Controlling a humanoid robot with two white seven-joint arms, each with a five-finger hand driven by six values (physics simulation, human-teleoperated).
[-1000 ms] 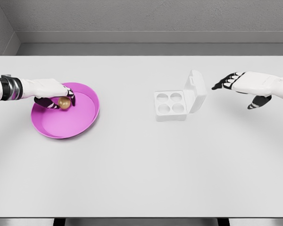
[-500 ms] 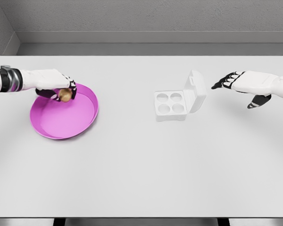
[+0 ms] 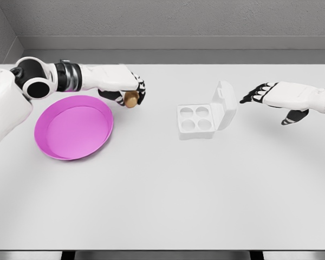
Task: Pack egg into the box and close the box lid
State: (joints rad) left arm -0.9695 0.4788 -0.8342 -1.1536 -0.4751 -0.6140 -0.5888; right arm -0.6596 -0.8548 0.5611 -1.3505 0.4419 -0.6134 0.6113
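Note:
A brown egg (image 3: 131, 99) is held in my left hand (image 3: 129, 93), whose fingers are curled around it above the table, between the pink bowl and the box. The white egg box (image 3: 195, 121) sits right of centre with its empty round cups showing. Its lid (image 3: 224, 105) stands open, hinged on the right side. My right hand (image 3: 260, 95) hovers to the right of the lid, fingers stretched out and holding nothing.
A pink bowl (image 3: 59, 146) lies on the left of the white table (image 3: 162, 195) and holds nothing. A grey wall runs along the table's far edge.
My left hand has lifted the egg out of the pink bowl and carried it right, toward the box. The right hand has shifted slightly left.

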